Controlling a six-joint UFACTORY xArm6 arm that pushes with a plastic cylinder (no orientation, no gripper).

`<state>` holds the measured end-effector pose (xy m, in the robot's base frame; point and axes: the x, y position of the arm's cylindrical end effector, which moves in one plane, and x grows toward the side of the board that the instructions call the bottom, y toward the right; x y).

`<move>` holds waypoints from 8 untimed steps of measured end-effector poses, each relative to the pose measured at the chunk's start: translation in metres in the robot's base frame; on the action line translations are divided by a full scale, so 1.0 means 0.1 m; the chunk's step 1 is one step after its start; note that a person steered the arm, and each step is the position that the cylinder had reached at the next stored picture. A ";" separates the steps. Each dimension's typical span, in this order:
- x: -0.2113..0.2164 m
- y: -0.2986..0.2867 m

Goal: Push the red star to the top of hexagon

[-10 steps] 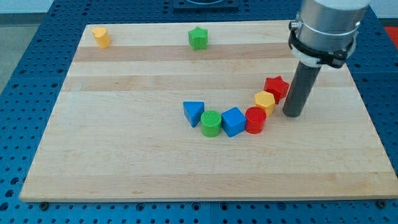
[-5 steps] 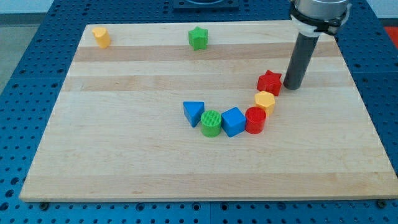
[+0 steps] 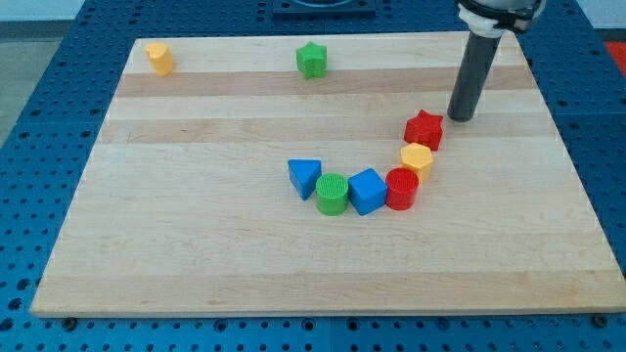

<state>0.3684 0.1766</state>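
Your tip (image 3: 460,117) stands on the desk (image 3: 196,244) with nothing held, just up and to the view's right of the red star (image 3: 424,129), seemingly a hair apart from it, while that star sits touching the yellow hexagon (image 3: 417,158) below it.
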 end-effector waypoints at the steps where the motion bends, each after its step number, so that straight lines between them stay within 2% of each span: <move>1: 0.00 0.00; 3: 0.10 -0.01; 6: 0.14 -0.41; 8: 0.14 -0.47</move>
<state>0.3819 0.1297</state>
